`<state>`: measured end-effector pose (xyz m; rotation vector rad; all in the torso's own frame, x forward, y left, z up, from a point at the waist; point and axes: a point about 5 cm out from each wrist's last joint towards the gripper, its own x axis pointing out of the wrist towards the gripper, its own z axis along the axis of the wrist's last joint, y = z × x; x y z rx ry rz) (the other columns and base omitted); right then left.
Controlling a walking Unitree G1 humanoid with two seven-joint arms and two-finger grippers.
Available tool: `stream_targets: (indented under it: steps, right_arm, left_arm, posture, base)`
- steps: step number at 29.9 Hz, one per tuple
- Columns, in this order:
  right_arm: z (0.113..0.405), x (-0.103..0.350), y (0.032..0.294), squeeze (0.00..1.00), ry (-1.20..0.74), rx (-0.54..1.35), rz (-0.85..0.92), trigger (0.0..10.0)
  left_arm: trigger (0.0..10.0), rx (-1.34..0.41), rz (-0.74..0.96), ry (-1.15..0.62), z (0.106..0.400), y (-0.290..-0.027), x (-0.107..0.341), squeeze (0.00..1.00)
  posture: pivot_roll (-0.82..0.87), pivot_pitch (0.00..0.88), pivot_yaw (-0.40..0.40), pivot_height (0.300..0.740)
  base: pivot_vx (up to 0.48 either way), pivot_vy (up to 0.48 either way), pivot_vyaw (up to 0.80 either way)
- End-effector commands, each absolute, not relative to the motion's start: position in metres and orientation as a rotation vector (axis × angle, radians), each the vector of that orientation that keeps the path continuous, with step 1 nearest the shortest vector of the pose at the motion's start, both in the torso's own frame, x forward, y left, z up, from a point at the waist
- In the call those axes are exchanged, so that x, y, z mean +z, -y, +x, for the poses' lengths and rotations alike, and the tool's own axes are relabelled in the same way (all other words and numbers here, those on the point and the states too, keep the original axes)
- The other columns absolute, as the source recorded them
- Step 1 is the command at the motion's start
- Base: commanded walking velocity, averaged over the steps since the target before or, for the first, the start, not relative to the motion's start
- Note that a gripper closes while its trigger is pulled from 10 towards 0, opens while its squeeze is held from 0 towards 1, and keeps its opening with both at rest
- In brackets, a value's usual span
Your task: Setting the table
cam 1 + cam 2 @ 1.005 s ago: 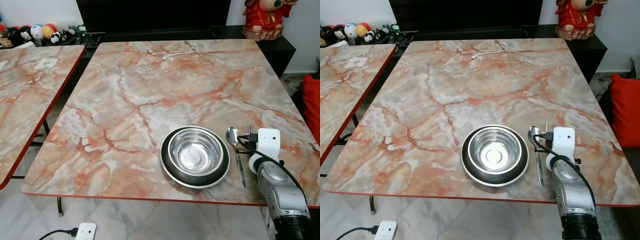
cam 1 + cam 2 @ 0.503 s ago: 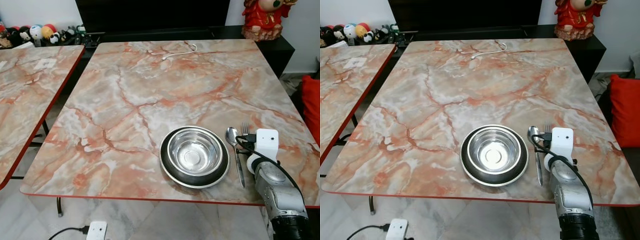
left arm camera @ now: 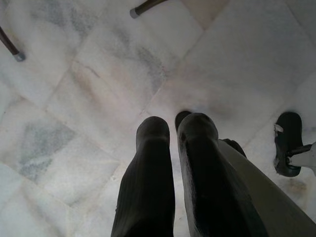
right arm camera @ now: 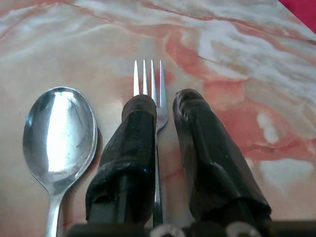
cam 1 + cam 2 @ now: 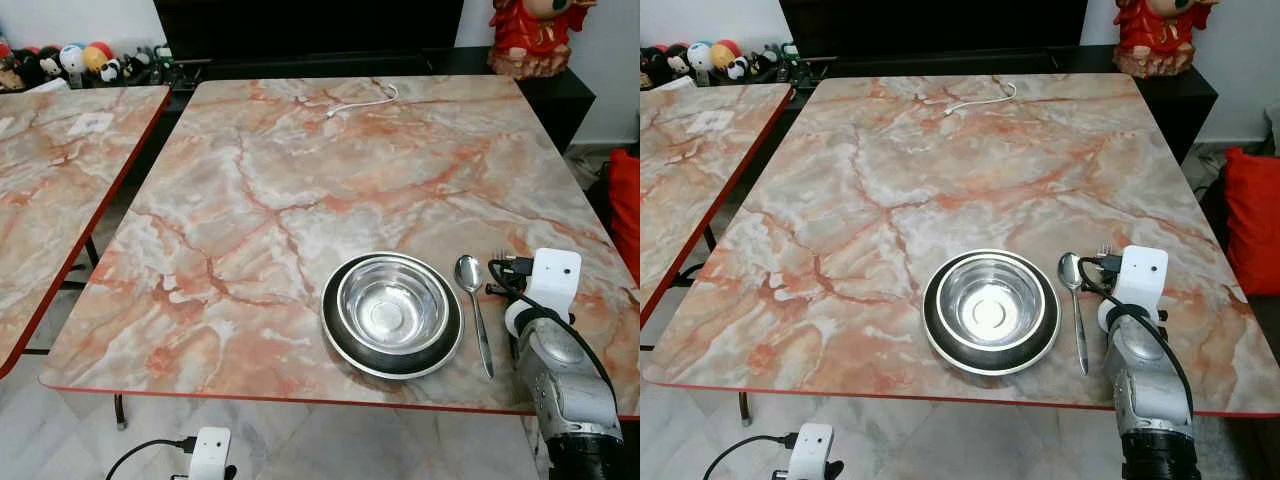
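the left gripper (image 3: 173,133) hangs low beside the table, over pale floor tiles (image 3: 74,74), its two black fingers close together with a thin gap between them and nothing held. a table leg tip (image 3: 143,7) shows on the tiles beyond it.

the right arm (image 5: 560,390) reaches over the near right edge of the table (image 5: 300,180). its gripper (image 4: 158,118) sits low over the fork (image 4: 148,81), one finger on each side of the handle with a narrow gap, and the tines stick out past the fingertips. whether the pads actually press the handle is hard to tell; the fork looks to lie flat on the marble. in the head views only the tine tips (image 5: 1104,248) peek out by the white wrist camera.

just left of the fork lies the spoon (image 5: 472,300), bowl end away from the robot, handle toward the table edge, close beside the fork and not touching it. left of the spoon is a steel bowl (image 5: 391,305) sitting inside a dark plate (image 5: 340,335), near the front edge.

far across the table a white cable (image 5: 362,103) lies near the back edge. a second marble table (image 5: 50,200) stands to the left. beyond are small toys (image 5: 85,62) at the wall and a red figurine (image 5: 535,35) at the back right.
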<state>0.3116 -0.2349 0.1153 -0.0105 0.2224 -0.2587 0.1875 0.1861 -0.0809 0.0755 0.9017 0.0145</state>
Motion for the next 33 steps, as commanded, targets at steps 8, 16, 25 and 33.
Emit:
stream_targets:
  steps: [8, 16, 25, 33]
  right_arm:
    - [0.313, 0.144, 0.232, 0.0, -0.005, -0.257, 0.0, 10.0]
    - [0.315, 0.165, 0.228, 0.0, 0.129, -0.207, -0.055, 10.0]
    - [0.316, 0.168, 0.229, 0.0, 0.156, -0.22, -0.024, 10.0]
    - [0.32, 0.174, 0.219, 0.0, 0.186, -0.204, -0.01, 10.0]
  left_arm:
    - [10.0, 0.013, 0.099, -0.926, 0.181, -0.192, -0.084, 0.0]
    - [10.0, 0.032, 0.085, -0.941, 0.178, -0.194, -0.085, 0.0]
    - [10.0, 0.033, 0.081, -0.943, 0.177, -0.193, -0.085, 0.0]
    - [10.0, 0.037, 0.083, -0.942, 0.178, -0.195, -0.085, 0.0]
  posture:
    - [-0.11, 0.116, 0.06, 0.74]
    - [-0.11, 0.105, 0.052, 0.74]
    - [-0.11, 0.102, 0.048, 0.74]
    - [-0.11, 0.098, 0.051, 0.74]
  base:
    - [0.0, 0.0, 0.0]
    - [0.0, 0.036, 0.09]
    - [0.0, 0.437, 0.38]
    - [0.0, 0.48, 0.0]
